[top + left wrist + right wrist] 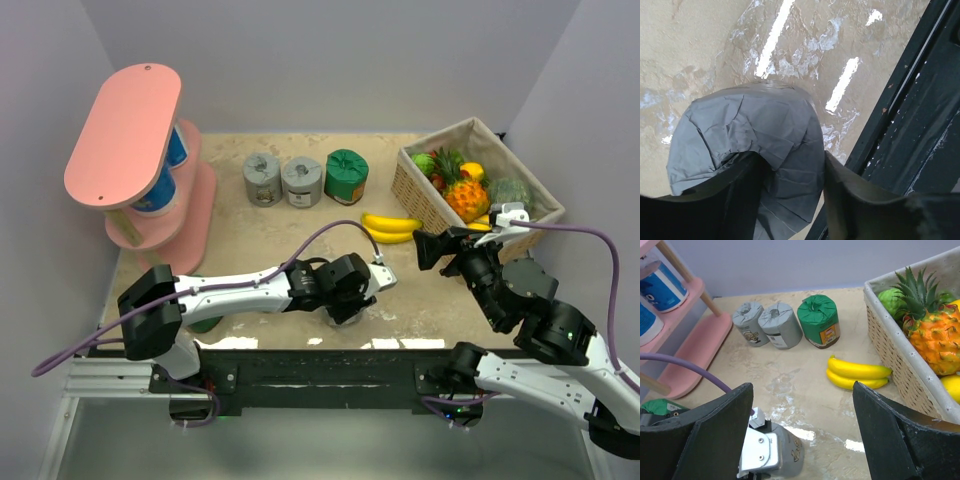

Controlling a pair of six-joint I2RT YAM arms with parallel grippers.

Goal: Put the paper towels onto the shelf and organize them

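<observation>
My left gripper (792,165) is closing on a grey paper towel roll (750,130) standing near the table's front edge, a finger on each side. From above, the left gripper (345,305) hides most of that roll. Two more grey rolls (262,179) (301,181) and a green roll (346,176) stand in a row at the back. Another green roll (205,322) peeks out under the left arm. The pink shelf (122,135) at far left holds two white-and-blue rolls (177,145) (155,195). My right gripper (432,248) hovers open and empty beside the basket.
A wicker basket (408,180) of fruit fills the back right corner. Two bananas (392,227) lie on the table in front of it. The black frame rail (920,100) runs just beside the roll at my left gripper.
</observation>
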